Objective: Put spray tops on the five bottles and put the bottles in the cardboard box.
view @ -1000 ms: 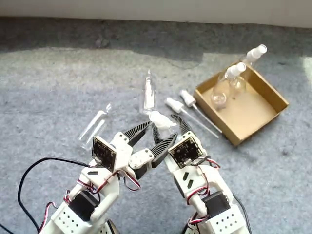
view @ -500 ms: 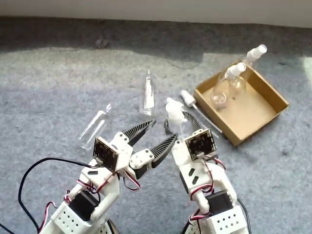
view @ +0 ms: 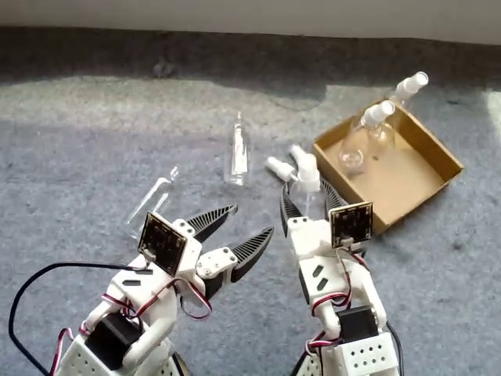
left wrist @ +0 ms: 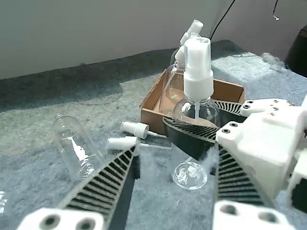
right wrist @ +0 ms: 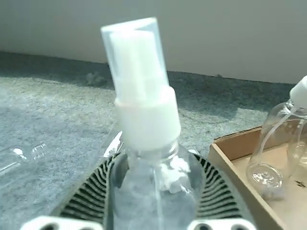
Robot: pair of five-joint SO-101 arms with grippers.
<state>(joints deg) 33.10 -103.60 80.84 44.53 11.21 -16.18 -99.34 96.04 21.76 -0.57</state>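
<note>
My right gripper (view: 307, 196) is shut on a clear bottle (view: 308, 205) with a white spray top (view: 306, 168), held upright just left of the cardboard box (view: 415, 133). In the right wrist view the bottle (right wrist: 153, 191) stands between the ribbed fingers (right wrist: 91, 196). Two capped bottles (view: 368, 137) lean in the box's far corner. My left gripper (view: 250, 221) stands open with nothing in it, to the left of the held bottle (left wrist: 194, 115). Two bare bottles lie on the carpet, one (view: 237, 149) ahead and one (view: 153, 202) at the left. A loose spray top (view: 278, 167) lies near the box.
Grey carpet covers the table. A second loose spray top (left wrist: 134, 128) lies beside the first (left wrist: 122, 143), in front of the box wall (left wrist: 153, 103). A pale wall runs along the far side. A black cable (view: 47, 274) trails by the left arm.
The right gripper has carried the capped bottle to the right and away from the arms' bases, close to the box. The left gripper has drawn back a little and stays open.
</note>
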